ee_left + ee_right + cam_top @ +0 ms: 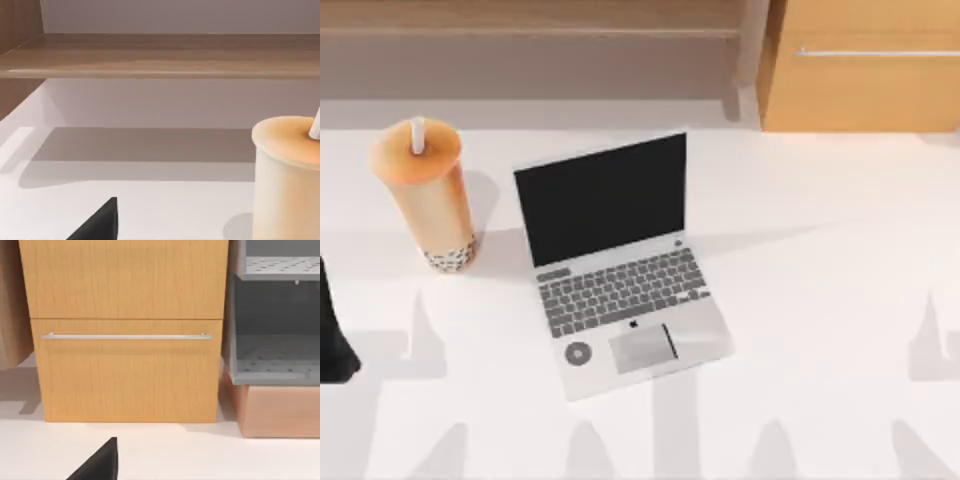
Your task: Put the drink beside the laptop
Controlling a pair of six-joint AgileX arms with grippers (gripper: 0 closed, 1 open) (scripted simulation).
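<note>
The drink (428, 195), a tall cup of orange-tan tea with dark pearls at its base, an orange lid and a white straw, stands upright at the table's back left. A small gap separates it from the open silver laptop (615, 265), which sits mid-table with its black screen raised. My left arm (332, 335) is a dark shape at the table's left edge, in front of the drink and apart from it. The left wrist view has the drink (287, 180) at one side and a black tip of my left gripper (100, 222) low in the picture. A black tip of my right gripper (100, 462) faces a cabinet.
A wooden cabinet (860, 70) with a drawer handle (125, 336) stands at the back right, next to a grey rack (275, 315). A wooden shelf (530, 30) runs along the back. The white table (820, 250) stretches wide to the laptop's right.
</note>
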